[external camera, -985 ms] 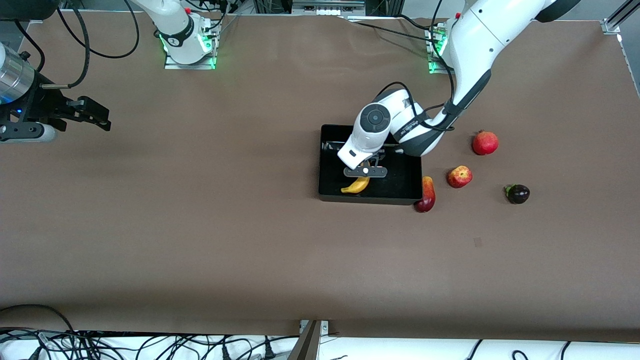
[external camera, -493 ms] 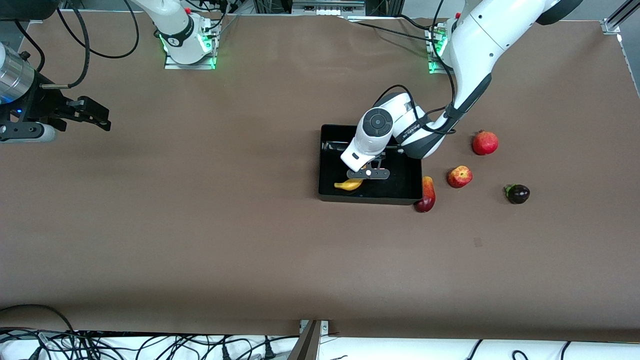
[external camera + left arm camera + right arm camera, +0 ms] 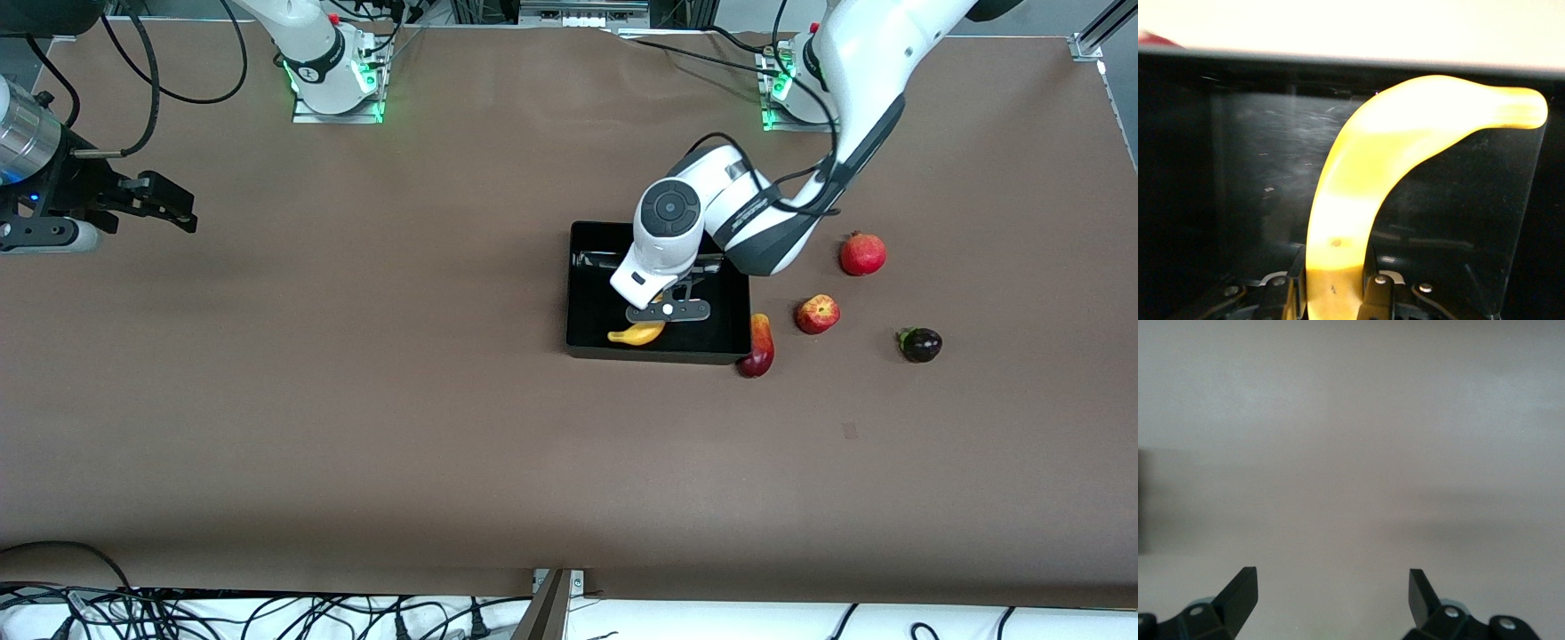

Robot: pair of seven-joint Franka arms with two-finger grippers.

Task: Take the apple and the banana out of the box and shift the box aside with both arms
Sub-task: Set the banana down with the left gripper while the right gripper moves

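Note:
The black box (image 3: 589, 293) lies mid-table with the yellow banana (image 3: 637, 334) inside, by its wall nearest the front camera. My left gripper (image 3: 656, 325) reaches down into the box and is shut on the banana. In the left wrist view the banana (image 3: 1365, 180) runs out from between the left gripper (image 3: 1335, 293) fingers over the glossy box floor (image 3: 1258, 167). The mango (image 3: 758, 347) lies against the box's corner. Apple (image 3: 817, 314), pomegranate (image 3: 862, 253) and purple fruit (image 3: 920, 344) lie on the table toward the left arm's end. My right gripper (image 3: 173, 206) waits open, its fingers (image 3: 1238, 590) over bare table.
The brown table (image 3: 356, 400) stretches wide between the box and the right arm's end. The arm bases with green lights (image 3: 333, 84) stand at the table's back edge. Cables (image 3: 267, 618) hang below the edge nearest the front camera.
My left gripper has closed on the banana in the box. The banana was lifted off the box floor, and the left wrist moved slightly toward the left arm's end. The right arm stayed still.

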